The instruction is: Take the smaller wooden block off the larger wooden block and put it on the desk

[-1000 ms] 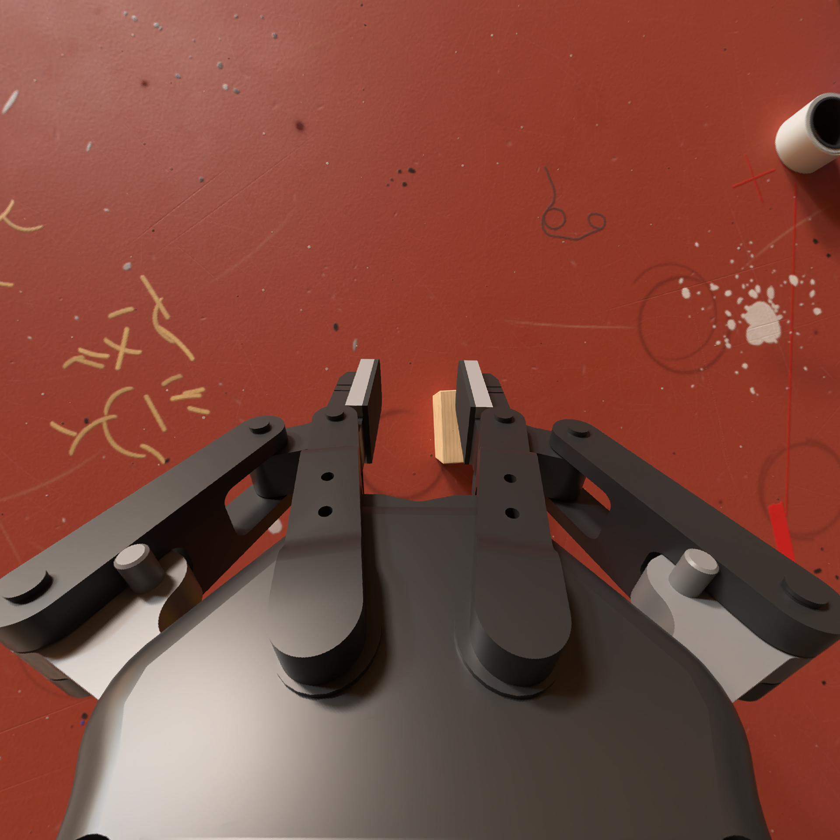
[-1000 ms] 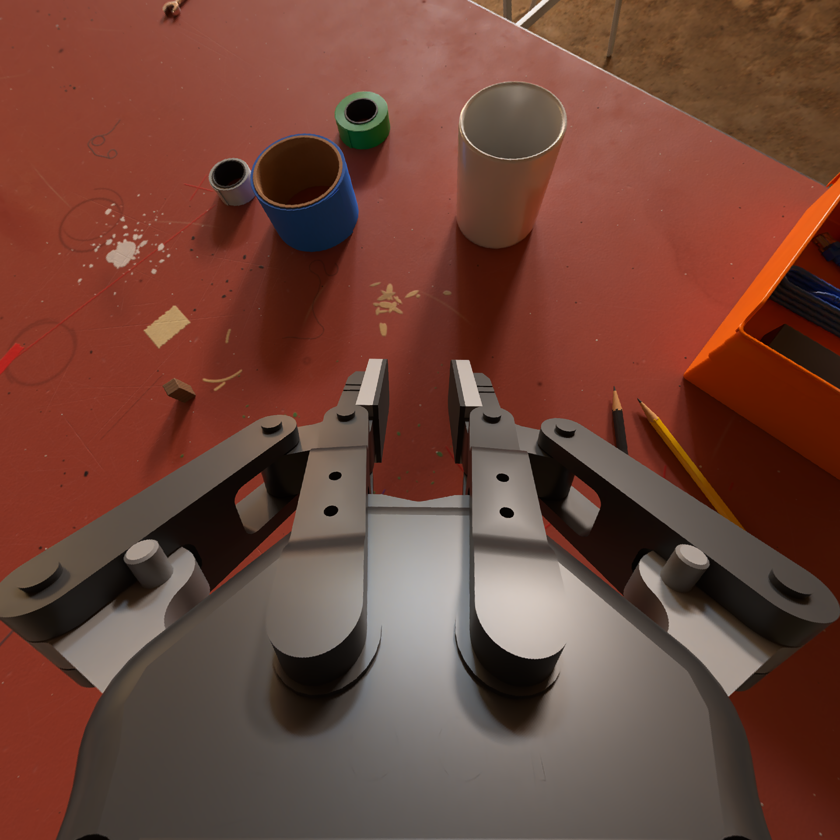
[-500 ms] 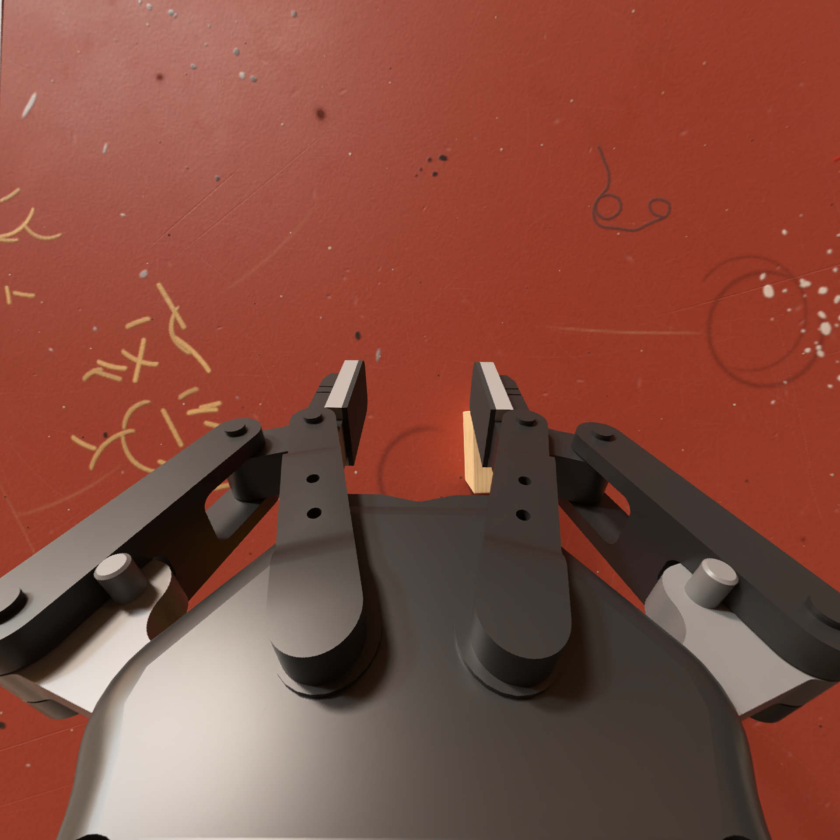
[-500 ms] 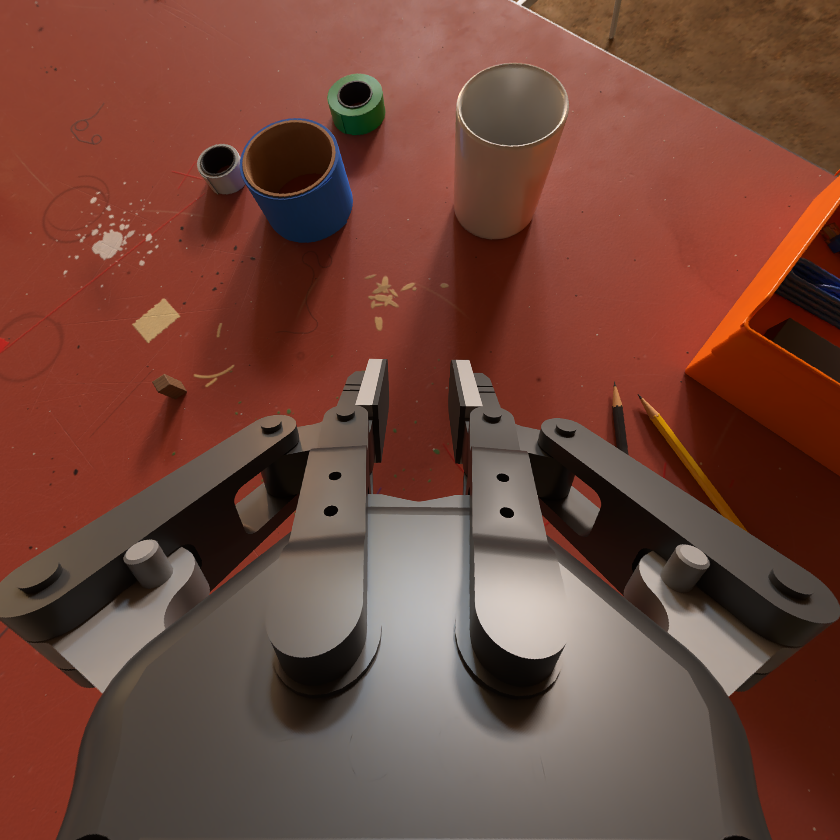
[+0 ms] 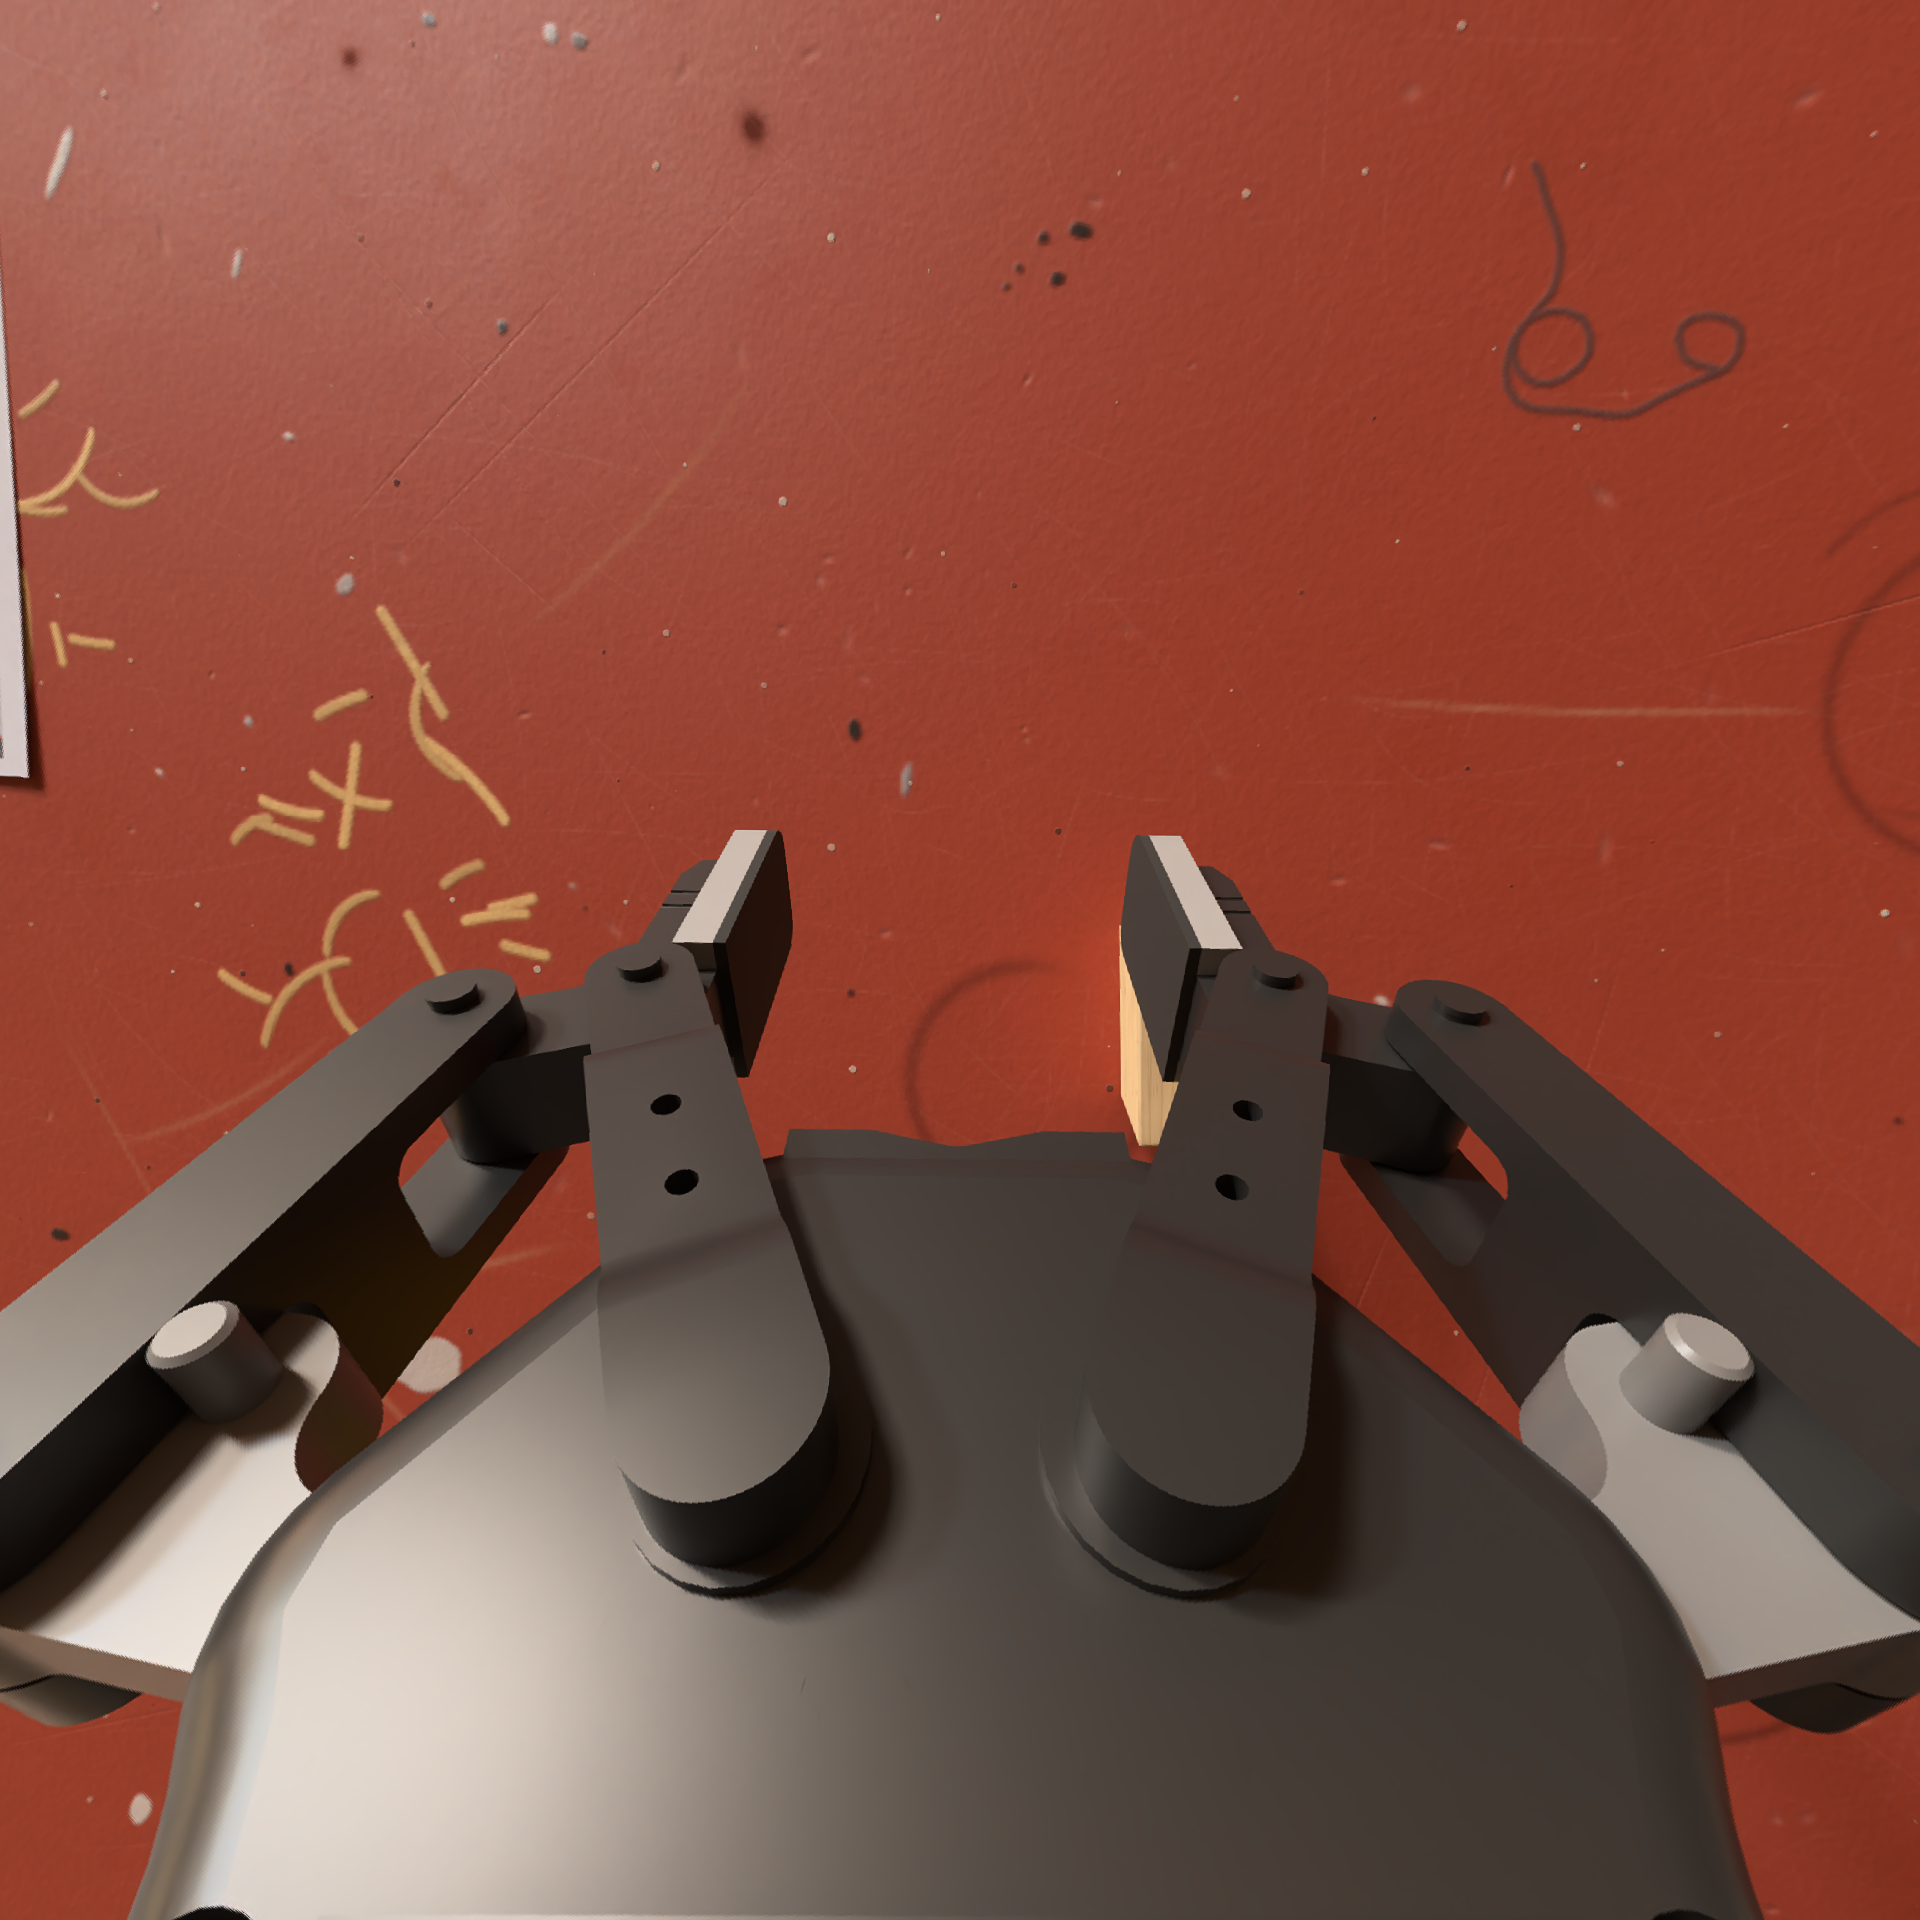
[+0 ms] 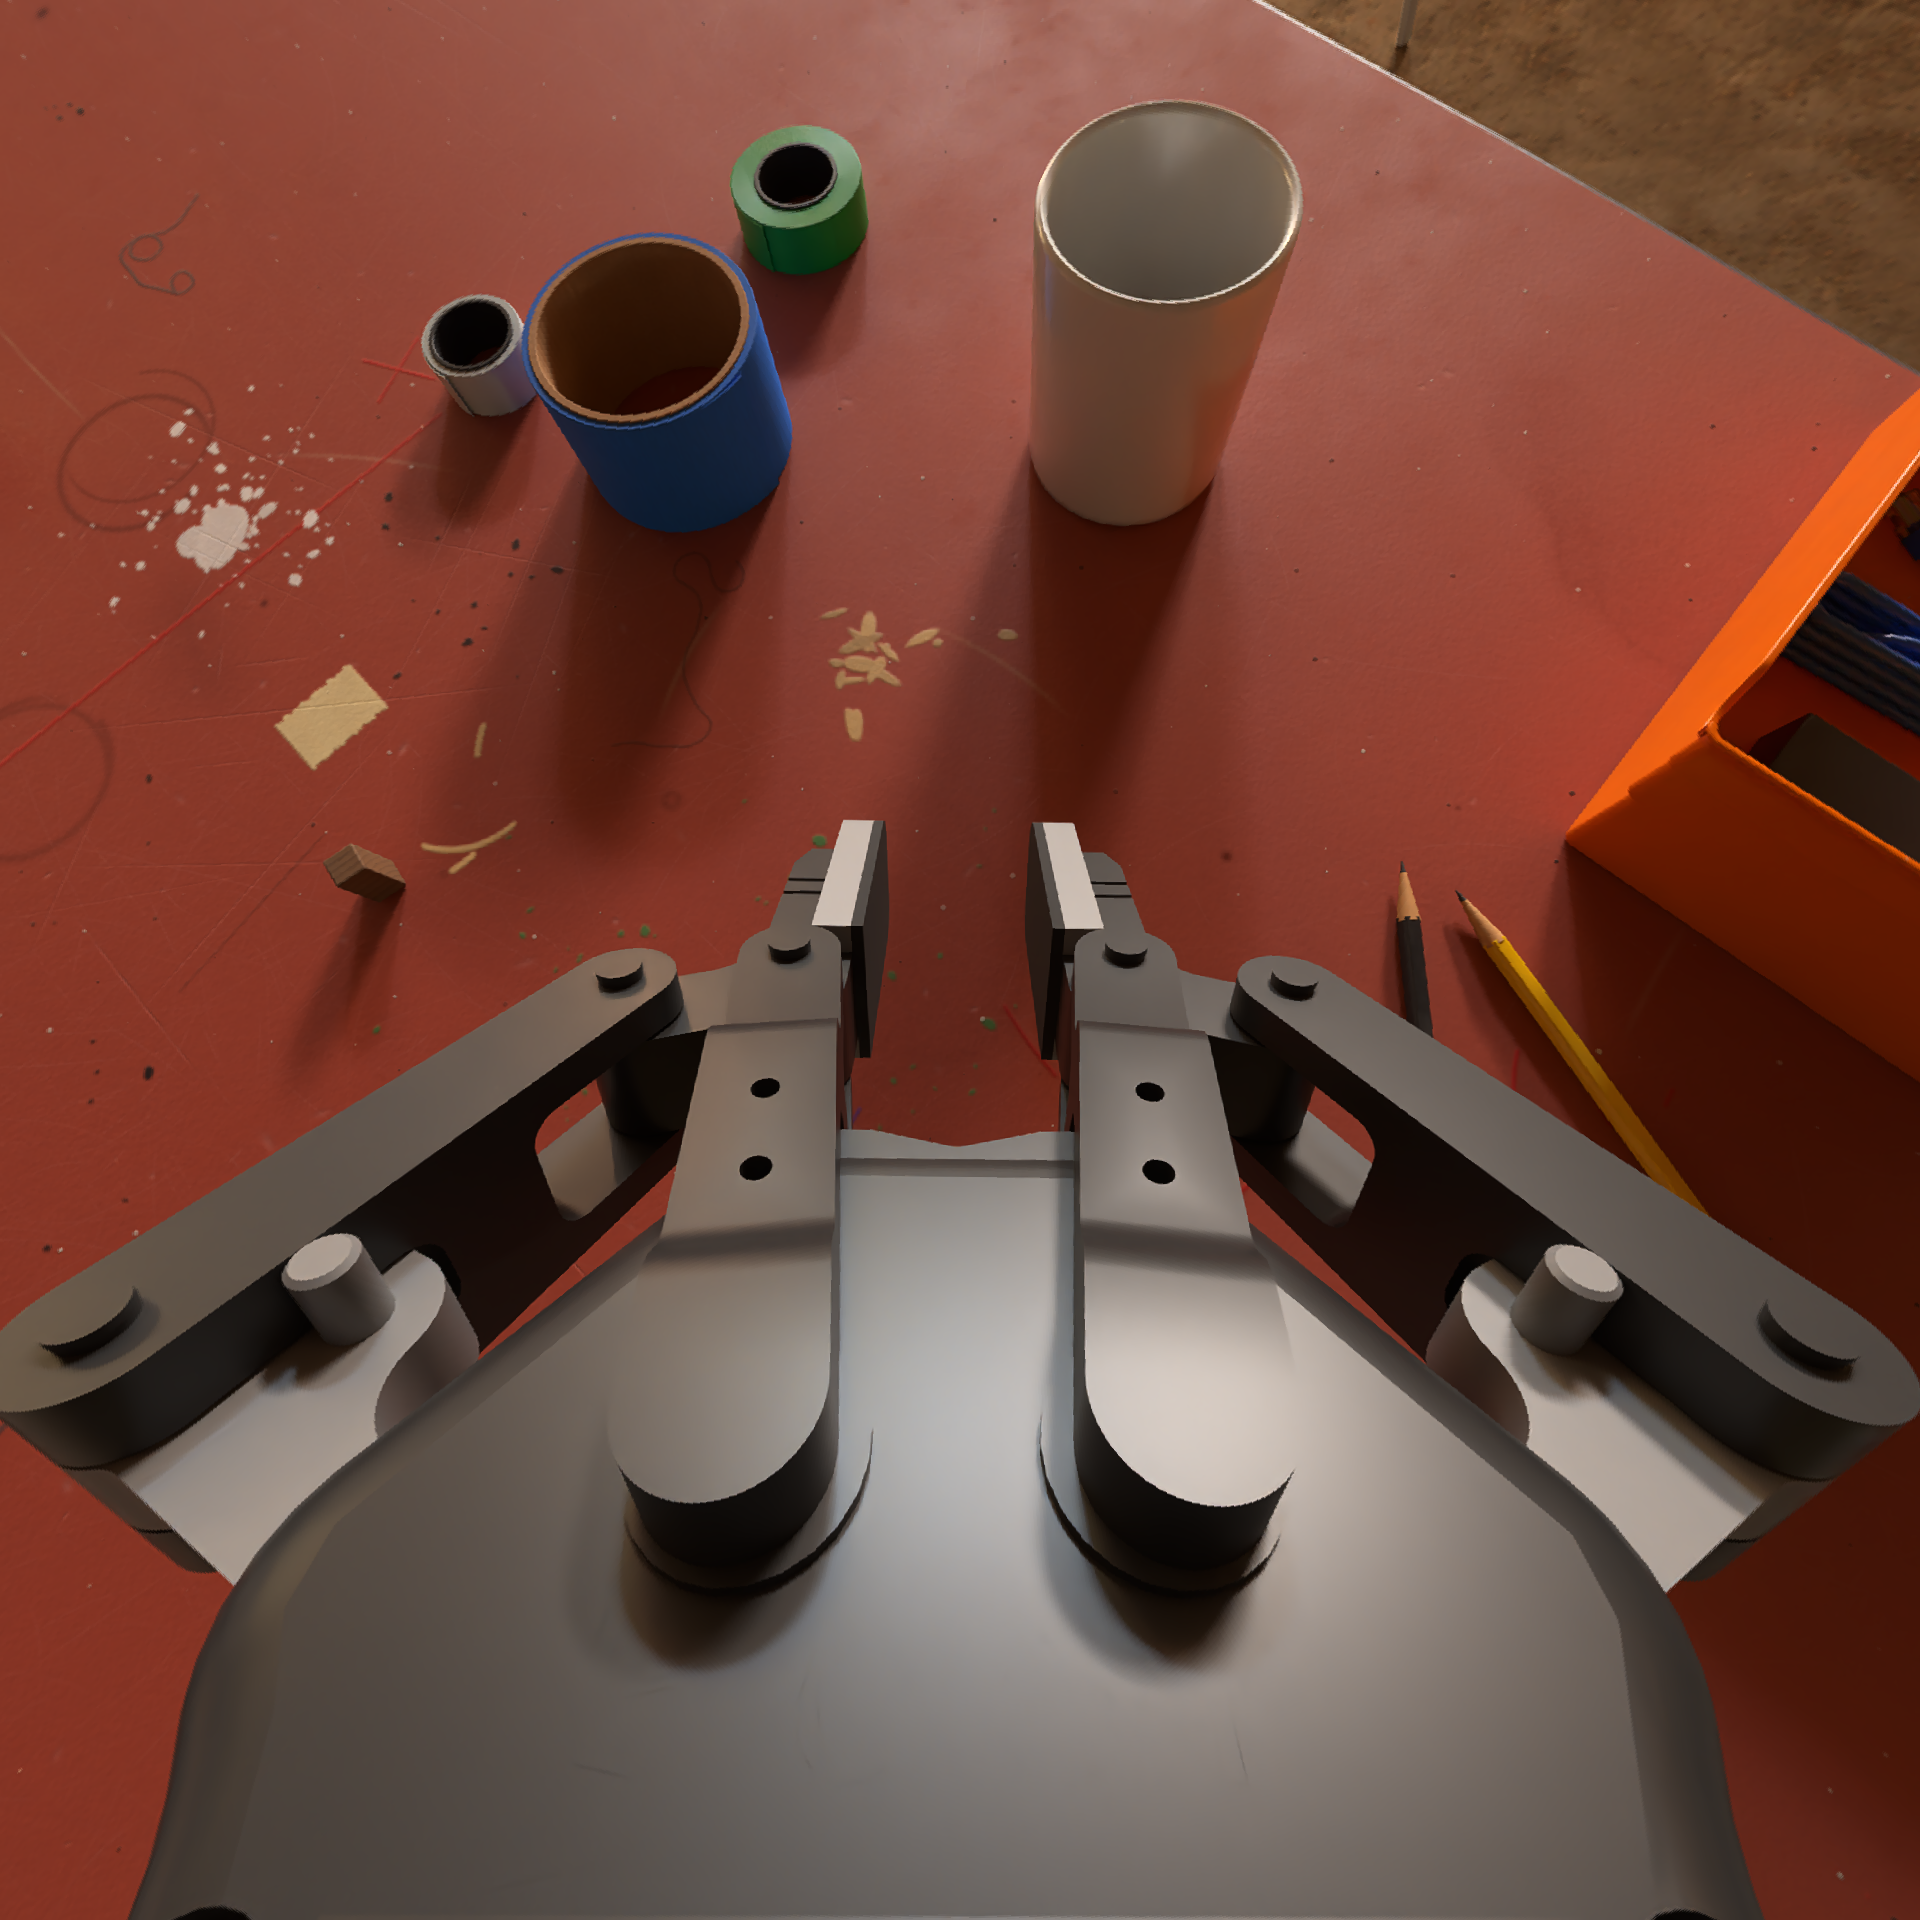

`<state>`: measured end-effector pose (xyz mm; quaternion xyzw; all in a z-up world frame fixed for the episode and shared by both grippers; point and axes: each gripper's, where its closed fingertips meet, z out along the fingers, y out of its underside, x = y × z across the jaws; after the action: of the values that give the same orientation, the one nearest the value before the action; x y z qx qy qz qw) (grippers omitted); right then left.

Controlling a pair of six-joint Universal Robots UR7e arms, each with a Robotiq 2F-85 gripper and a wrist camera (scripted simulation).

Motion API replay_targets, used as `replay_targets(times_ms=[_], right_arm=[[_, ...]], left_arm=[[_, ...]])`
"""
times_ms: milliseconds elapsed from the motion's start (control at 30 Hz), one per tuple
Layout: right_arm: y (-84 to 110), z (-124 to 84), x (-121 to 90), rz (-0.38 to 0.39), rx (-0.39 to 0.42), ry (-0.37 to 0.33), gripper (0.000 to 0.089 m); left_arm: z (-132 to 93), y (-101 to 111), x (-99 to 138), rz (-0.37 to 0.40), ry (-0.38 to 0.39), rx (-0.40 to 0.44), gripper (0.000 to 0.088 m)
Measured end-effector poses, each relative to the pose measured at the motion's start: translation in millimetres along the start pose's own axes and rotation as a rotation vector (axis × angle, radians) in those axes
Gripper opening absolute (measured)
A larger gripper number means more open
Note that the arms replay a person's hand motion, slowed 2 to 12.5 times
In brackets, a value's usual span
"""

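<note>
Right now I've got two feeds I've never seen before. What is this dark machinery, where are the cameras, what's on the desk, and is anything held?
Each picture looks forward from a camera on one arm's wrist, along its two-finger gripper. The left gripper is open; a pale wooden block shows beside its right finger, contact unclear. The right gripper is open and empty. Beyond it on the red desk: a small brown block, blue roll, green roll, small grey roll, white cup, two pencils, orange box.
</note>
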<state>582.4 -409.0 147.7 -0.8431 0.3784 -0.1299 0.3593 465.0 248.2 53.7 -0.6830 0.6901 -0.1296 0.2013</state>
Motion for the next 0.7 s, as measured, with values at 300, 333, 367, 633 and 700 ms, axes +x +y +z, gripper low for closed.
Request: replay_targets(times_ms=[300,333,367,633,700], right_arm=[[1.4,2.8,1.7,0.007,-0.011,0.003,0.0245],[1.5,3.1,1.8,0.008,-0.012,0.004,0.0245],[1.8,3.4,1.8,0.008,-0.014,0.004,0.0245],[3.8,6.1,1.2,0.003,-0.031,0.004,0.0244],[4.3,6.6,0.8,-0.001,-0.036,0.003,0.0244]], left_arm=[[4.9,2.4,-1.8,0.007,-0.013,-0.028,0.0637],[5.2,2.5,-1.9,0.006,-0.012,-0.03,0.0644],[5.3,2.5,-1.8,0.006,-0.011,-0.032,0.0652],[6.1,1.2,1.1,-0.01,0.018,-0.044,0.0721],[6.2,0.8,2.4,-0.016,0.028,-0.047,0.0735]])
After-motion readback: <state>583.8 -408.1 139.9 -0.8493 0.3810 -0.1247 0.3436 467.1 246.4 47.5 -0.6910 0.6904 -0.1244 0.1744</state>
